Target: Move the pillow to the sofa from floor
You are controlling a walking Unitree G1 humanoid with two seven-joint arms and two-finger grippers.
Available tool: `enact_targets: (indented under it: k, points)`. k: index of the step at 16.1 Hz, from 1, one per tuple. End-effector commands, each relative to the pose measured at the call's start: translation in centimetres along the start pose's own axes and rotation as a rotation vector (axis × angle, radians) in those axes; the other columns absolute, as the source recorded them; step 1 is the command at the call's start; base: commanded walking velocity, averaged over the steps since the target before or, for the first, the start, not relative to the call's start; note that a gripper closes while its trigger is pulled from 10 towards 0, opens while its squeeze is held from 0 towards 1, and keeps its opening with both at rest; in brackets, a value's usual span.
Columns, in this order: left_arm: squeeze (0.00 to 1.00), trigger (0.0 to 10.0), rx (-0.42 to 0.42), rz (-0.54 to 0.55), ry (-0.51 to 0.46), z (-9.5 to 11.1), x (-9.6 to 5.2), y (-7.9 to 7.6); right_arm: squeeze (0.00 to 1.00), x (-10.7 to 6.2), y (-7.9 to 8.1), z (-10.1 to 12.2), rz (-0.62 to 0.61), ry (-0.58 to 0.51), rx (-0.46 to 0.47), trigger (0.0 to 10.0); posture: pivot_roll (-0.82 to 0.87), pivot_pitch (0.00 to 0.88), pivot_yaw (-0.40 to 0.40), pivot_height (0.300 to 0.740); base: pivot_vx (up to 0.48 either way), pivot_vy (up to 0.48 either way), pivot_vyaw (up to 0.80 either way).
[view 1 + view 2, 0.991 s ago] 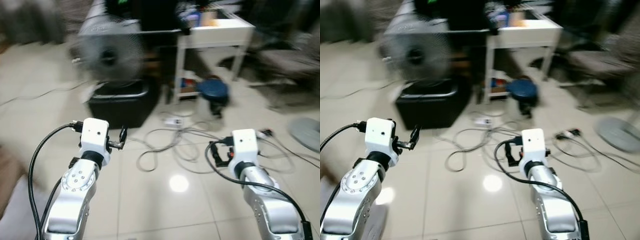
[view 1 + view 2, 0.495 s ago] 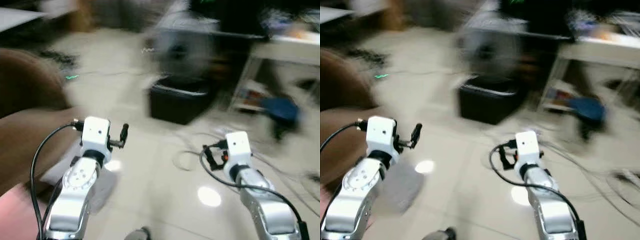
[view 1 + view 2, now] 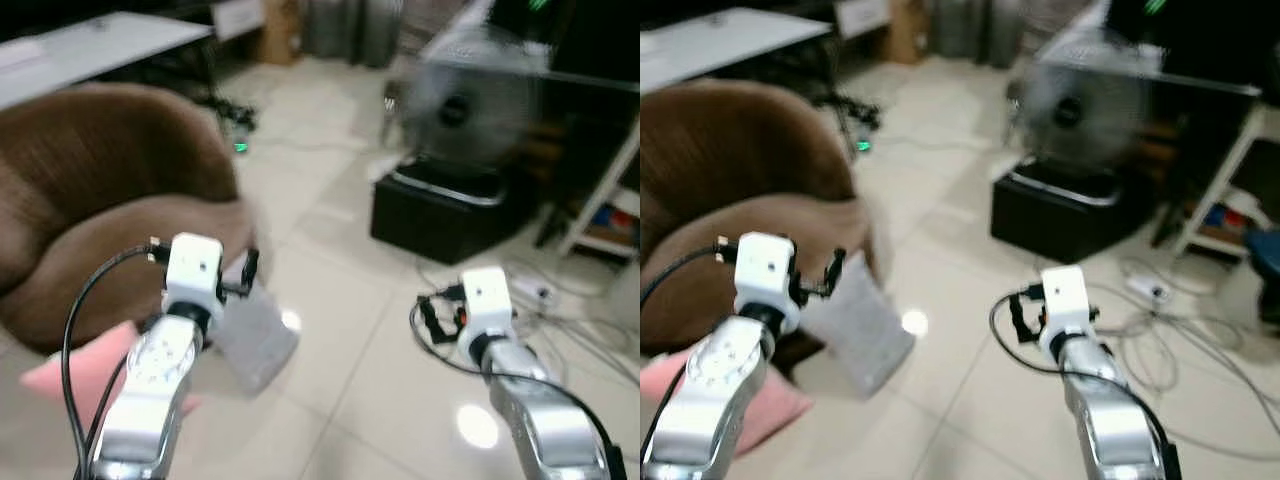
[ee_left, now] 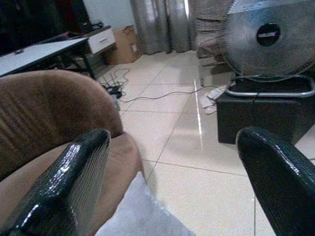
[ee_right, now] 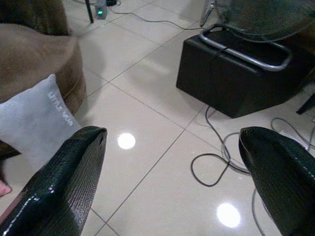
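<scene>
The grey pillow [image 5: 34,123] stands on edge on the tiled floor [image 3: 340,330], leaning against the front of the brown sofa [image 3: 110,200], with small white lettering on its face. A pink pillow [image 3: 85,365] lies flat on the floor at the sofa's base, just beside the grey one. The left end effector [image 4: 172,172] hovers above the floor in front of the sofa, over the grey pillow's upper edge, fingers spread wide and empty. The right end effector [image 5: 172,172] is held further from the sofa, over bare tiles, also wide apart and holding nothing. Well away from the sofa, a fan [image 3: 465,105] stands on a black box [image 3: 445,215], with loose cables [image 5: 216,162] on the floor beside it.
</scene>
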State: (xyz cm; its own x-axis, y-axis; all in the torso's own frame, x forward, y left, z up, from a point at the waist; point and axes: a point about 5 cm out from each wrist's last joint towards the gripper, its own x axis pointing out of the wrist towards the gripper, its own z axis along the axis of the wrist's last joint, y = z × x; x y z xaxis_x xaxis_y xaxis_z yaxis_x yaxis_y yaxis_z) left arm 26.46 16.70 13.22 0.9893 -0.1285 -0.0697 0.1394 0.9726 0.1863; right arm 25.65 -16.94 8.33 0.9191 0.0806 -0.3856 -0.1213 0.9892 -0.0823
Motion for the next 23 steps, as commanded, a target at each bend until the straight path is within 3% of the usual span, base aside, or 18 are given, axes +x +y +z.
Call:
enact_targets:
  k: [1, 3, 17, 23]
  points:
    - [0.00, 10.0, 0.015, 0.013, 0.011, -0.1, -0.1, 0.6, 0.00, 0.1, 0.4, 0.2, 0.009, -0.013, -0.001, 10.0, 0.06, 0.000, 0.031, 0.740, 0.337, 0.000, 0.80]
    - [0.00, 10.0, 0.009, 0.015, 0.016, -0.2, -0.1, 0.6, 0.00, 0.1, 0.3, 0.1, 0.000, -0.010, -0.001, 10.0, 0.06, 0.000, 0.031, 0.740, 0.356, 0.000, 0.80]
    - [0.00, 10.0, -0.060, 0.037, 0.072, -4.0, -1.6, 1.3, 0.00, 1.2, 0.7, -0.6, 0.031, -0.020, -0.070, 10.0, 0.06, 0.000, 0.031, 0.740, 0.360, 0.000, 0.00]
    - [0.00, 10.0, -0.023, 0.027, 0.043, -3.4, -1.3, 1.1, 0.00, 1.3, 1.2, -0.5, 0.053, -0.043, -0.087, 10.0, 0.06, 0.000, 0.020, 0.740, 0.364, 0.000, 0.35]
